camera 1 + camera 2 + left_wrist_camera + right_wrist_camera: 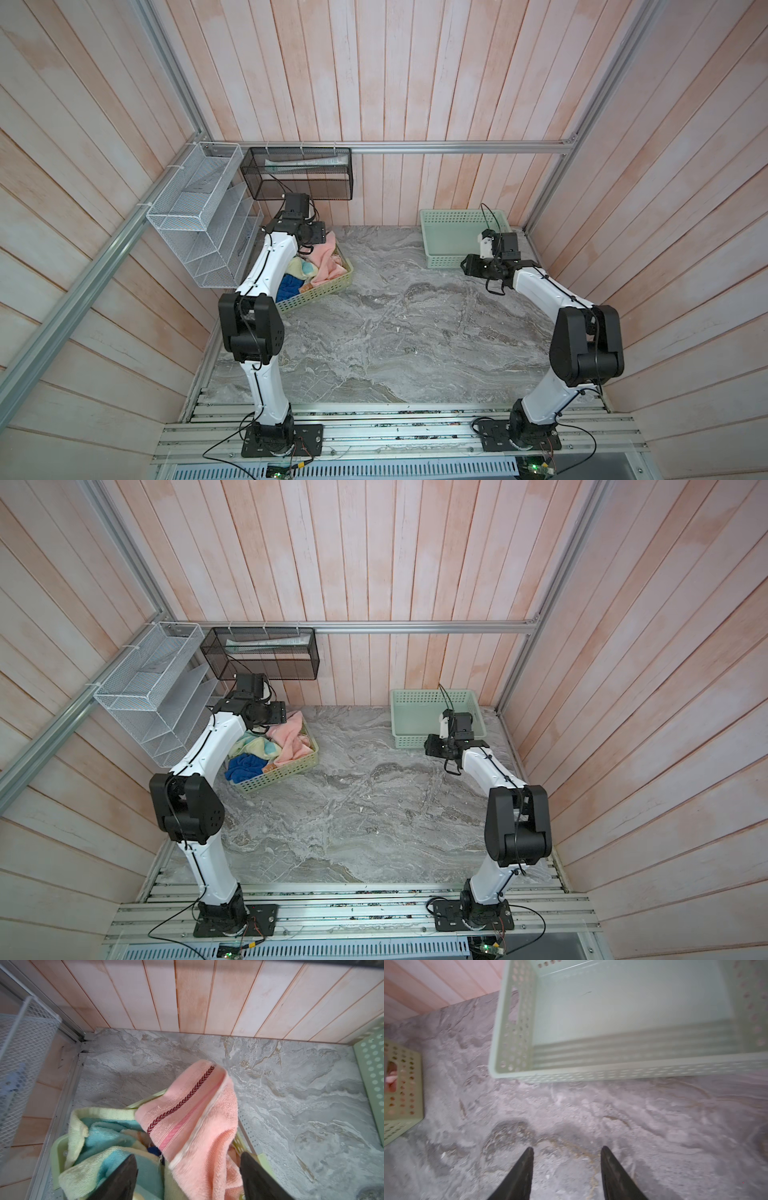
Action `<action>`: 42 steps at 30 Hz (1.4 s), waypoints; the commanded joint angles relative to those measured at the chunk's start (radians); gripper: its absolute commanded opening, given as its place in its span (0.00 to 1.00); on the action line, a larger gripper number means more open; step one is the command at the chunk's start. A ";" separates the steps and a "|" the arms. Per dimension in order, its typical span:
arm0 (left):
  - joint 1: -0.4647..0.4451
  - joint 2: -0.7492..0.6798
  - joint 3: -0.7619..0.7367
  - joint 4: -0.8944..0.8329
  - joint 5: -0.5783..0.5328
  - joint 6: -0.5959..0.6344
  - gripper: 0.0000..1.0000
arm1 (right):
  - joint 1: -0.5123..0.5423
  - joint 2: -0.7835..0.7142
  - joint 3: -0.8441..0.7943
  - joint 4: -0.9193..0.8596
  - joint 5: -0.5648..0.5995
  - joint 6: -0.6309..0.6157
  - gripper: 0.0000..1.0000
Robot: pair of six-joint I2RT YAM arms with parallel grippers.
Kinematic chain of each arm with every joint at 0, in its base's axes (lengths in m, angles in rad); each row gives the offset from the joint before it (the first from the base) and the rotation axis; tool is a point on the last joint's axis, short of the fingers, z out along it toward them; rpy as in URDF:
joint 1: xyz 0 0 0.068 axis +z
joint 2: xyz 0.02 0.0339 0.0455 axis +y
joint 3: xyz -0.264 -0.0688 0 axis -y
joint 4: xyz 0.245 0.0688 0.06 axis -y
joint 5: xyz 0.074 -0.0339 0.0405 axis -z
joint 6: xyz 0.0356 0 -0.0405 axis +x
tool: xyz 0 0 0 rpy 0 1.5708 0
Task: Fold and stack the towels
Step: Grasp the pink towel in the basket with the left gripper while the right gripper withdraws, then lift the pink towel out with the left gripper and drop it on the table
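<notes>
My left gripper (188,1155) hangs spread, gripping nothing, astride the salmon-pink towel (187,1105) in the far-left basket (320,293), probably to pinch it out.

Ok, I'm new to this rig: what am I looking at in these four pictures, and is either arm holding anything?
Two robot arms stand at a marble table. Both top views look down on everything; each wrist view looks out along one arm's gripper. A green basket holds crumpled towels: the pink towel, a yellow-and-teal towel and a blue towel. The second basket holds nothing. The left gripper is open around the pink towel, not gripping it. The right gripper is open over bare table.
</notes>
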State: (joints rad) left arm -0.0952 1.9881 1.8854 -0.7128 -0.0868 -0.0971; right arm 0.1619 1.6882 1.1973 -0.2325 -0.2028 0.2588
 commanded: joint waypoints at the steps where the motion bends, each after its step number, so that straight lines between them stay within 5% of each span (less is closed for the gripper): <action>1: -0.030 0.104 0.010 -0.051 0.007 0.014 0.82 | 0.120 -0.024 -0.064 0.041 -0.022 0.067 0.53; 5: -0.050 0.197 0.041 -0.030 0.082 0.037 0.85 | 0.241 -0.013 -0.110 0.095 -0.034 0.135 0.53; 7: -0.060 0.229 0.067 -0.035 0.080 0.042 0.75 | 0.281 -0.001 -0.112 0.099 -0.025 0.149 0.53; 11: -0.064 0.219 0.118 -0.058 0.061 0.045 0.15 | 0.322 0.008 -0.105 0.090 -0.012 0.151 0.53; 13: -0.062 0.171 0.112 -0.044 0.061 0.049 0.00 | 0.326 0.004 -0.104 0.089 -0.011 0.151 0.53; 27: -0.075 -0.280 0.235 -0.048 0.131 0.063 0.00 | 0.326 -0.052 0.008 0.020 -0.035 0.104 0.53; 31: -0.193 -0.310 0.372 -0.069 0.114 0.096 0.00 | 0.316 -0.110 0.011 0.019 -0.026 0.110 0.53; 36: -0.384 -0.188 0.796 -0.188 0.094 0.108 0.00 | 0.269 -0.218 0.041 -0.032 -0.029 0.097 0.53; 42: -0.584 -0.308 0.656 0.067 0.131 0.116 0.00 | 0.200 -0.404 -0.009 -0.044 -0.030 0.102 0.54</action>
State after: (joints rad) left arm -0.6273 1.7329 2.5988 -0.7784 0.0139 0.0017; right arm 0.3836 1.3563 1.2003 -0.2440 -0.2264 0.3695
